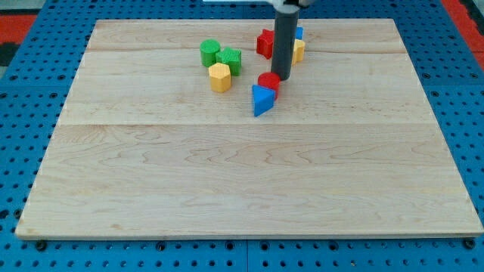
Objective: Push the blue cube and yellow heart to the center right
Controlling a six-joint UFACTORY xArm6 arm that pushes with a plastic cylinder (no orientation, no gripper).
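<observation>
Where the dark rod comes down from the view's top edge, my tip (279,78) rests on the table (242,174) at the upper middle, touching or just beside the right side of a red cylinder (268,81). It is a plain rod end, not a hand, so it has nothing to open or close and grasps nothing.

Directly below-left of the red cylinder and touching it lies a blue triangular block (262,100).

The blue cube (299,33) shows only as a small blue sliver at the rod's right side, most of it hidden behind the rod, so its shape cannot really be made out. The yellow heart (299,51) sits just below it, also half covered by the rod; only a yellow lobe shows. Both lie above the tip and slightly to its right, near the table's top edge.

A red block (265,43), star-like in outline, sits just left of the rod.

Farther to the view's left is a cluster: a green cylinder (209,52), a green block (230,60) touching it, and a yellow hexagonal block (219,77) just below them.
</observation>
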